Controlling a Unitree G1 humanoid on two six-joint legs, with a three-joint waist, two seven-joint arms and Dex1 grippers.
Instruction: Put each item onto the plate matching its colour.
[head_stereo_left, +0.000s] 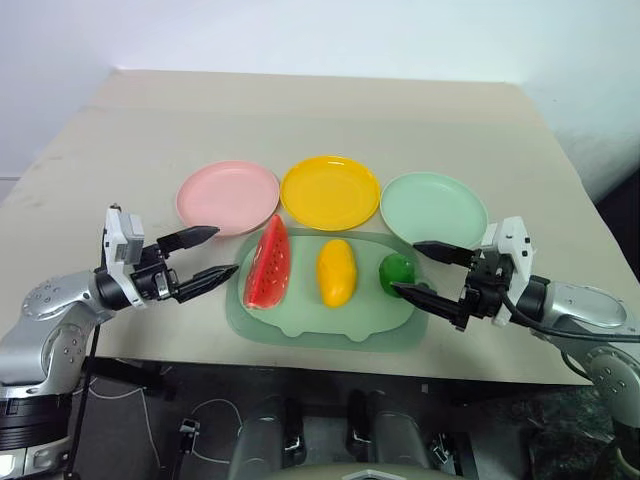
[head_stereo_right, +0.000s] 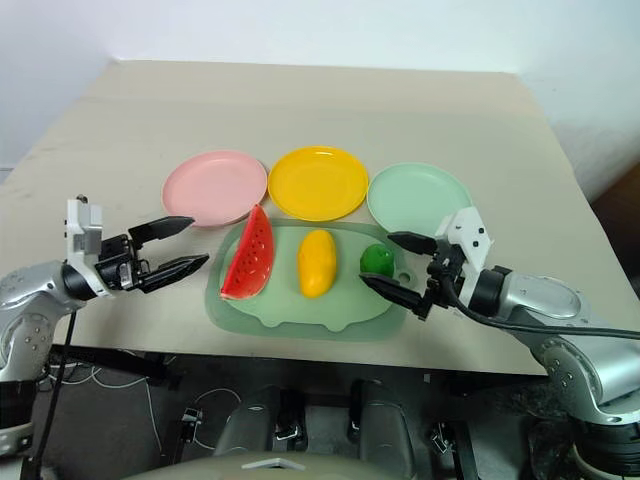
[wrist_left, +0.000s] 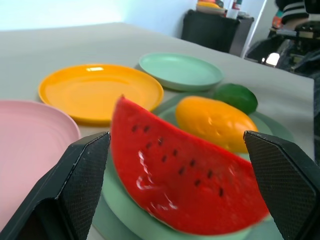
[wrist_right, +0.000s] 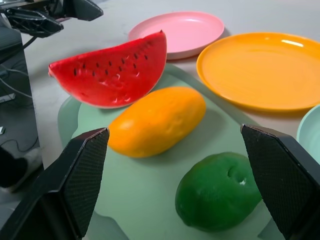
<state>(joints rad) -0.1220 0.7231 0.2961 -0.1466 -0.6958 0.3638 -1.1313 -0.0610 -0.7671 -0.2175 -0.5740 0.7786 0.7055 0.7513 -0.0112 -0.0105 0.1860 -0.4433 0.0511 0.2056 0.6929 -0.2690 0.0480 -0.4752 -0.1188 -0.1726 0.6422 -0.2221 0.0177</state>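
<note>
Three items lie on a green mat (head_stereo_left: 330, 322): a red watermelon wedge (head_stereo_left: 268, 263) at its left, a yellow mango (head_stereo_left: 336, 271) in the middle, and a small dark-green fruit (head_stereo_left: 397, 272) at its right. Behind the mat stand the pink plate (head_stereo_left: 228, 196), the yellow plate (head_stereo_left: 330, 191) and the mint green plate (head_stereo_left: 433, 208), all bare. My left gripper (head_stereo_left: 208, 256) is open, just left of the watermelon and pointing at it. On the other side, my right gripper (head_stereo_left: 424, 270) is open beside the green fruit. Neither holds anything.
The beige table (head_stereo_left: 300, 120) stretches far behind the plates. Its front edge runs just below the mat. Dark furniture (wrist_left: 215, 30) stands beyond the table in the left wrist view.
</note>
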